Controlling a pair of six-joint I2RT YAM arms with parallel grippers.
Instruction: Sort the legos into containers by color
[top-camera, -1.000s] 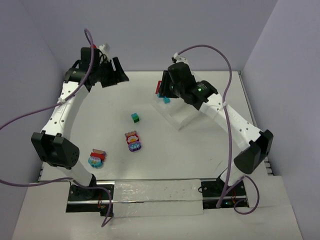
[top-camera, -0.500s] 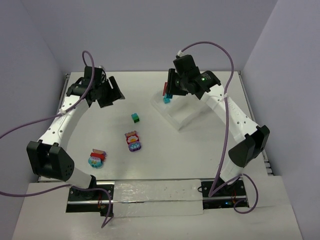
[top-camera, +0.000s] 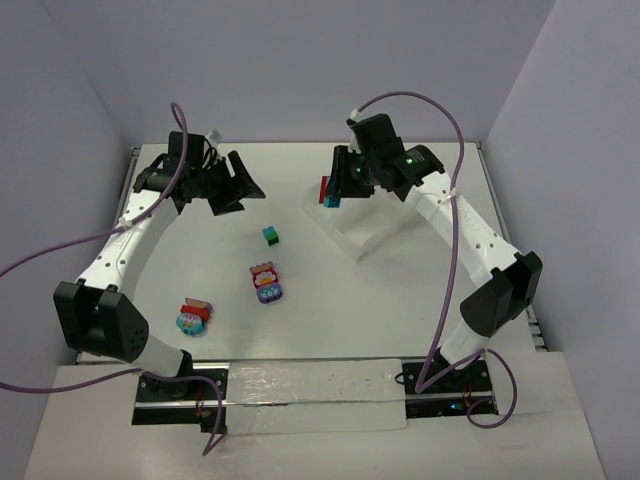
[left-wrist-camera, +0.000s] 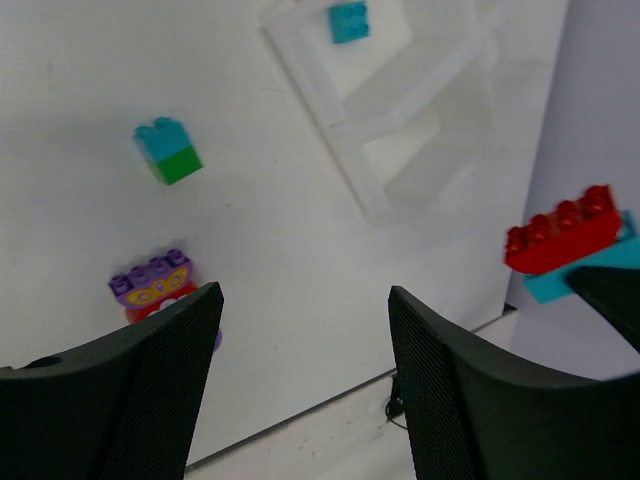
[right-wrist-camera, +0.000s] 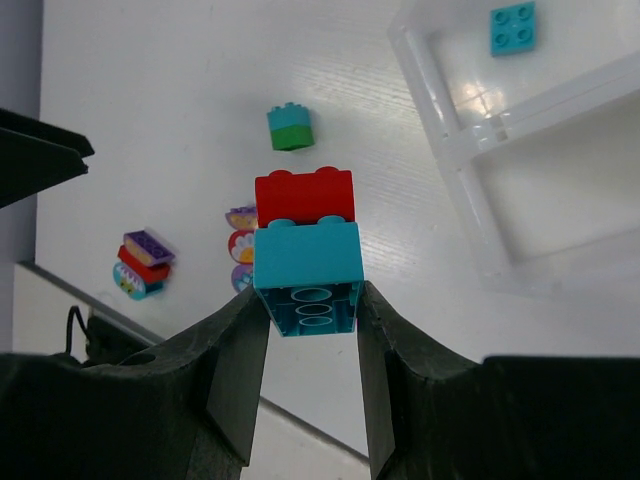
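Right gripper (right-wrist-camera: 308, 300) is pinching a red-on-teal lego stack (right-wrist-camera: 305, 245) by the teal brick, hanging in the air over the left corner of the clear tray (right-wrist-camera: 470, 140). One teal brick (right-wrist-camera: 511, 27) is sitting in the tray's leftmost compartment. Left gripper (left-wrist-camera: 300, 295) is hovering spread wide over the far-left bench (top-camera: 400, 300). A teal-on-green lego (top-camera: 270, 235) and two multicoloured clumps (top-camera: 267, 283) (top-camera: 192, 317) are lying nearer, left of the tray.
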